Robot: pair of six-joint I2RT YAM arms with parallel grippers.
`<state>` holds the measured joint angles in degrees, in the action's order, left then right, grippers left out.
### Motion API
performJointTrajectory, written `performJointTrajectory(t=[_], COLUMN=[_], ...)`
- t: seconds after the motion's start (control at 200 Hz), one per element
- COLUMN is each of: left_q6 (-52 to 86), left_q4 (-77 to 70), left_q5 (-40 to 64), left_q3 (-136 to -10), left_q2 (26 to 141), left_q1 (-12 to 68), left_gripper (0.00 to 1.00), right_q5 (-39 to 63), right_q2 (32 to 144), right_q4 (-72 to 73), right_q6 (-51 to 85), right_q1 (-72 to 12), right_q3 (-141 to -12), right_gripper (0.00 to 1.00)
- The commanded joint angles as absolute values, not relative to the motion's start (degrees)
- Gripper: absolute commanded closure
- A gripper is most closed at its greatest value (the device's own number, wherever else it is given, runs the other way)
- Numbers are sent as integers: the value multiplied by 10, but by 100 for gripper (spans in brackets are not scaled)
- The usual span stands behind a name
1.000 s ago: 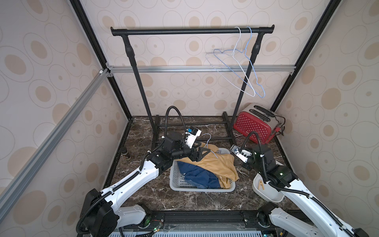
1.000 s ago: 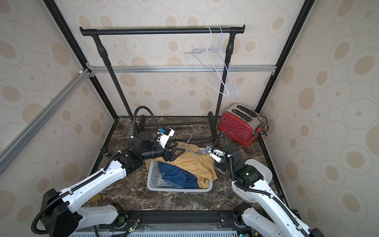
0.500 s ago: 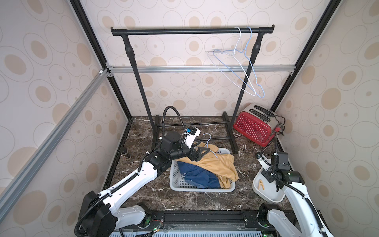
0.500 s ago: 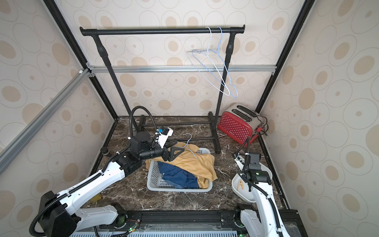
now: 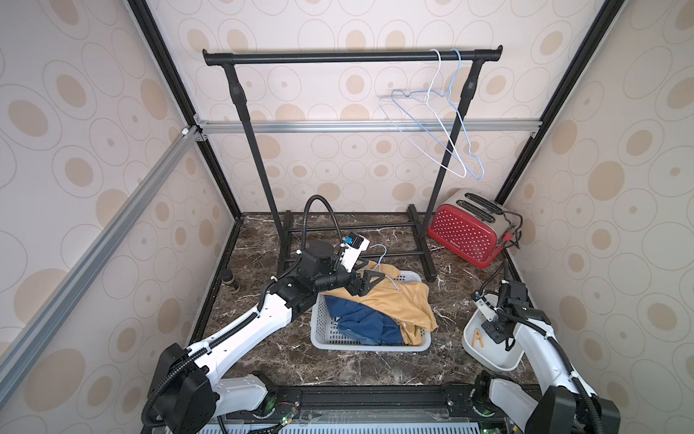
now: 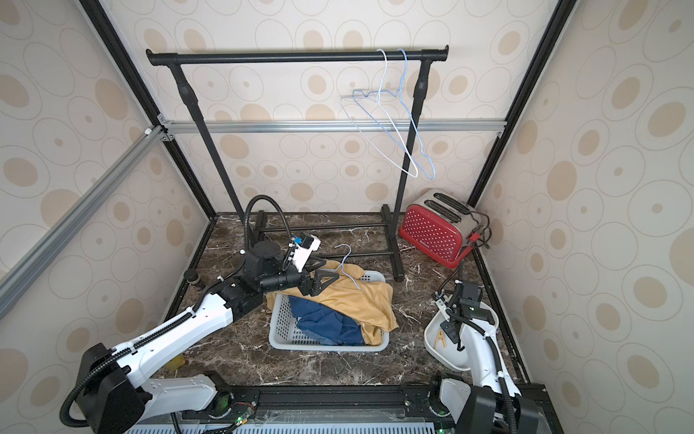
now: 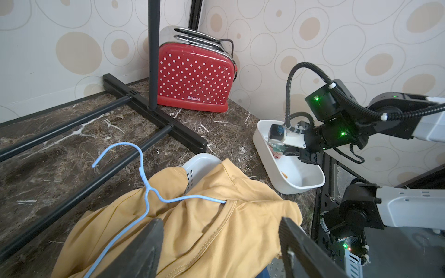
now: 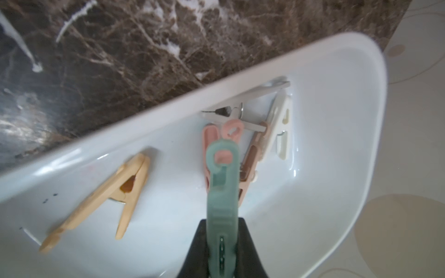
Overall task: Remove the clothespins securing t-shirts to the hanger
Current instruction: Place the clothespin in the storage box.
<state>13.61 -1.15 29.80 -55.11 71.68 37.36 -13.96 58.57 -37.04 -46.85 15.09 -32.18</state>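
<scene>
Now our right gripper (image 8: pixel 222 231) has its jaws clamped on the teal clothespin (image 8: pixel 222 183), which juts forward from them over the white tub (image 8: pixel 313 60). Past its tip, a pink clothespin (image 8: pixel 209 139) and a white clothespin (image 8: pixel 280 120) lie in the tub, with a yellow clothespin (image 8: pixel 113 190) off to one side. Our left gripper (image 7: pixel 221 252) hovers, jaws wide apart, with the mustard t-shirt (image 7: pixel 216 216) just beneath them. The blue hanger (image 7: pixel 144 183) lies on it ahead, over the basket (image 7: pixel 202 161).
</scene>
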Motion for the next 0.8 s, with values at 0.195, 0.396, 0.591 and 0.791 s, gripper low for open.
performJointTrajectory(t=[0.195,0.396,0.591,0.791], left_q6=[122,122,100,61], left_q4=[7,14,61,147], left_q5=[338,332,311,296], left_q3=[-586,-586,-604,-650], left_q2=[744,744,742,744], left_q1=[378,379,379,378], left_gripper=[25,25,23,22], right_q5=[-132,-123,-157,-163], right_q2=[622,632,598,489], right_q4=[-347,-349,-367,-348], right_q6=[-484,-483,-450,-366], right_q1=[153,153,153,130], right_q3=[-313,-316,-345,-399], right_gripper=[80,65,61,57])
